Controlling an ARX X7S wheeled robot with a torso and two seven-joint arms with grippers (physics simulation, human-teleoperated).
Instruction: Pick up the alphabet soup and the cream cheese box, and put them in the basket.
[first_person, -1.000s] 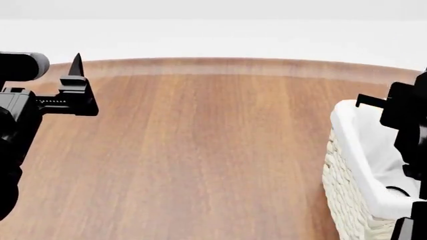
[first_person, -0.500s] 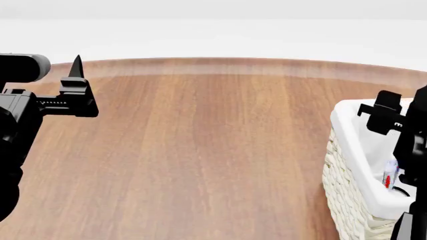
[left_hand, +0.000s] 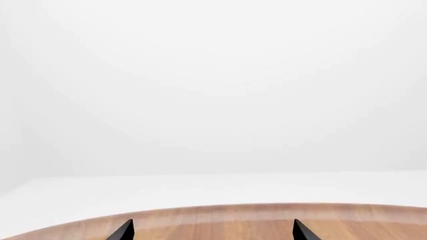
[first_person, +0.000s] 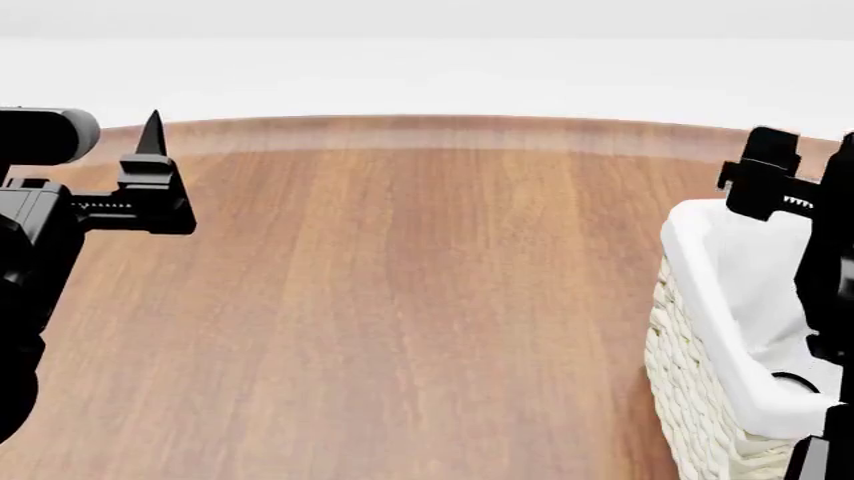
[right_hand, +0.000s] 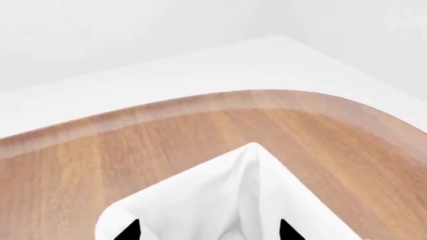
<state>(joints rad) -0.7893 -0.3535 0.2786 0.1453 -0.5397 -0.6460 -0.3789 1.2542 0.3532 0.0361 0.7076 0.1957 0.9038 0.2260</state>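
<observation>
- Wooden surface (first_person: 400, 300), bare at centre, against a plain white background.
- Basket (first_person: 707, 380), cream wicker with white liner, stands at the surface's right edge.
- Right gripper (right_hand: 207, 231) hangs above the basket, jaws apart, empty.
- Left gripper (left_hand: 210, 231) is raised at the left, jaws wide, empty.
- Neither soup nor cheese box is visible; delivery judged probably complete, though the basket's interior is mostly hidden.

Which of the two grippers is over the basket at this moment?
The right gripper, raised above the basket's white-lined far corner. The left gripper hangs over bare table, far from it.
</observation>
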